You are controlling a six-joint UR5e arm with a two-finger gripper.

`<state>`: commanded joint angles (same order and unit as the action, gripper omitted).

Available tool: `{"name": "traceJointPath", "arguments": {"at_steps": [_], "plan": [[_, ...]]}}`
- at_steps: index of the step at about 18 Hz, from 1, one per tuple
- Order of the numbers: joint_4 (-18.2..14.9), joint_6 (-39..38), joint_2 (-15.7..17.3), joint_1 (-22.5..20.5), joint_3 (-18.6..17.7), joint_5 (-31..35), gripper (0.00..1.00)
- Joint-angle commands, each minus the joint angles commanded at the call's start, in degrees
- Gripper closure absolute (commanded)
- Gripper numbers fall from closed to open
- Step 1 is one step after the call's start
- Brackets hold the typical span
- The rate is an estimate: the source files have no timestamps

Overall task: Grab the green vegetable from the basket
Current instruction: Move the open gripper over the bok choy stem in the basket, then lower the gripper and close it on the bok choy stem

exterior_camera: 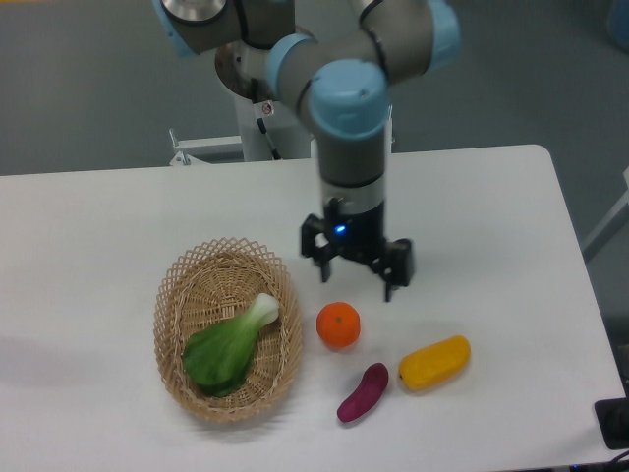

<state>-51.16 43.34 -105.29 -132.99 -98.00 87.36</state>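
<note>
From my station nothing is picked yet: the green vegetable (228,344) lies inside the basket (173,295), pale stem end toward the upper right, while my gripper (356,278) hangs empty with jaws spread wide above the orange (338,324), just beside the basket's right rim, so the rest of the reach and descent, and the grasp, are left, I judge. The vegetable's broad dark leaves look soft against tan openwork wicker on the smooth white table (98,226).
</note>
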Motion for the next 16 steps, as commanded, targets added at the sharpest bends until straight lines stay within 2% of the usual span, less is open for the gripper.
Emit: {"name": "traceJointPath", "arguments": {"at_steps": [2, 5, 8, 11, 16], "plan": [[0.5, -2.7, -0.7, 2.2, -1.6, -0.1, 0.00], [0.7, -1.9, -1.8, 3.4, -5.2, 0.8, 0.00], [1.0, 1.8, -3.3, 5.9, -5.1, 0.9, 0.00], [1.0, 5.0, -4.0, 6.7, -6.7, 1.1, 0.00], [1.0, 4.7, -6.0, 7.8, -6.9, 2.0, 0.00]]}}
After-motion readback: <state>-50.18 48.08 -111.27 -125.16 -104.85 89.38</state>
